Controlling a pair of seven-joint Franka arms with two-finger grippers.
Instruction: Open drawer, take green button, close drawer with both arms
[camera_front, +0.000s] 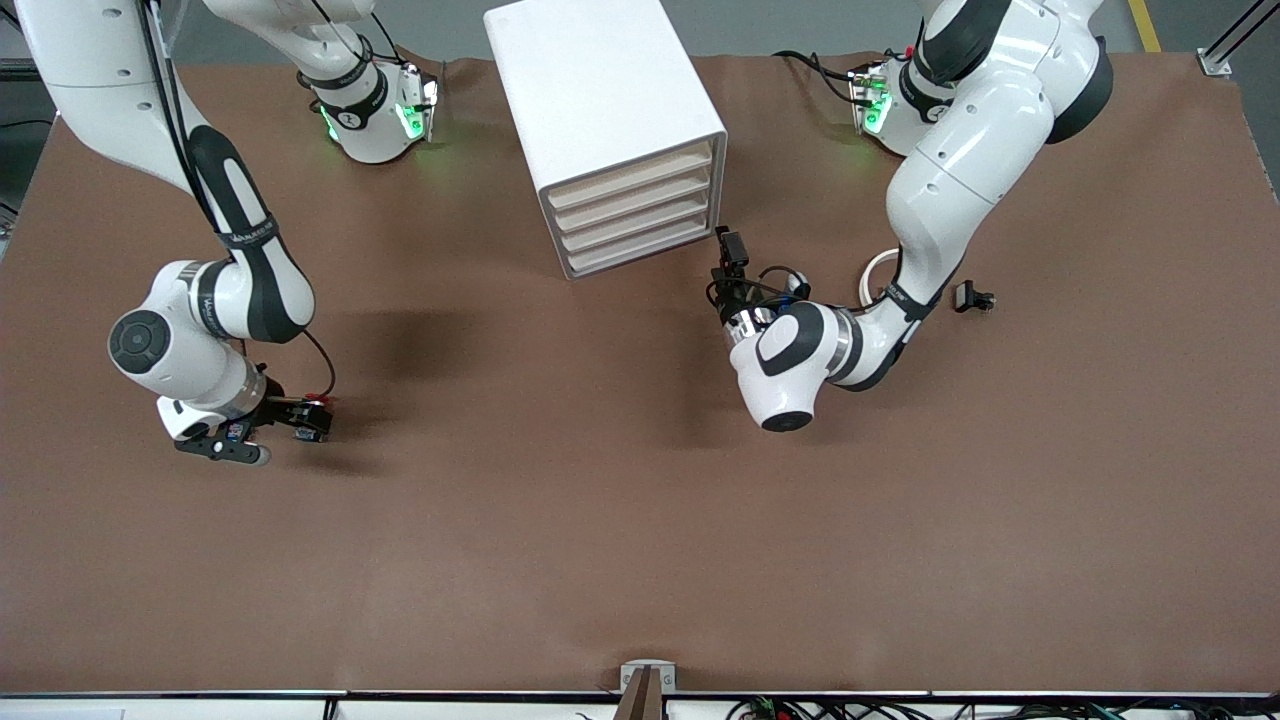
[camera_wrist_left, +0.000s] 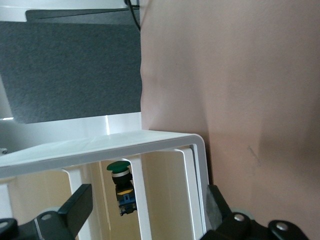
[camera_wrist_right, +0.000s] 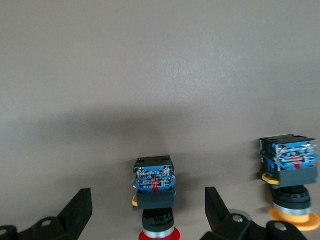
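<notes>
Front view showed the right arm's black two-finger claw (camera_front: 300, 420) low over the brown tabletop (camera_front: 560, 520), toward its own end; its fingers (camera_wrist_right: 80, 207) stood wide apart, empty, with a red-capped push button (camera_wrist_right: 155, 200) between them and a yellow-orange-capped one (camera_wrist_right: 292, 175) beside. Farther off, the left claw (camera_front: 732, 250) hung in front of the white boxy cabinet (camera_front: 600, 100), fingers (camera_wrist_left: 77, 207) spread wide, gripping nothing. The green-capped push button (camera_wrist_left: 121, 185) sat inside the cabinet, seen between its cream drawer fronts (camera_front: 640, 225).

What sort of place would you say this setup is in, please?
Probably a robotics lab: two arms, the left gripper and right gripper open, work a brown-covered table holding a drawer cabinet.
</notes>
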